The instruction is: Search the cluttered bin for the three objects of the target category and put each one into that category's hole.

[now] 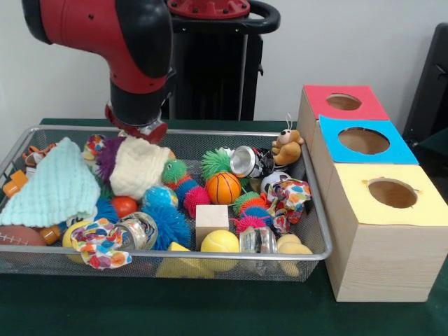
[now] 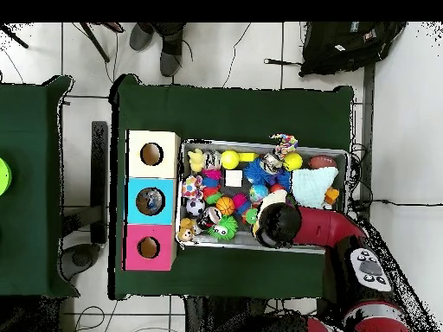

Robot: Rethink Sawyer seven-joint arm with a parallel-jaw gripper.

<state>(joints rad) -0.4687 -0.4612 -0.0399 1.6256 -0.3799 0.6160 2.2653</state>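
Note:
A wire mesh bin [image 1: 318, 210] holds a jumble of toys. A small basketball [image 1: 223, 187] lies in the middle and a yellow ball [image 1: 220, 241] near the front, beside a wooden cube [image 1: 211, 218]. Spiky balls in green [image 1: 216, 163], blue [image 1: 166, 225] and pink [image 1: 197, 197] are scattered around. A cream knitted cloth [image 1: 139, 166] lies at the back left. My gripper [image 1: 136, 131] hangs just behind and above it, its tips hidden. In the overhead view the gripper [image 2: 275, 226] is over the bin's edge nearest the robot's base. Three boxes stand beside the bin with a red hole [image 1: 344, 102], a blue hole [image 1: 363, 141] and a yellow hole [image 1: 392, 192].
A mint cloth [image 1: 50, 189] covers the bin's left end. A teddy bear [image 1: 287, 148], shiny metal tins [image 1: 245, 161], patterned fabric [image 1: 288, 198] and yellow blocks [image 1: 183, 266] fill the rest. A person's feet [image 2: 160, 39] and a black bag [image 2: 346, 43] lie beyond the table.

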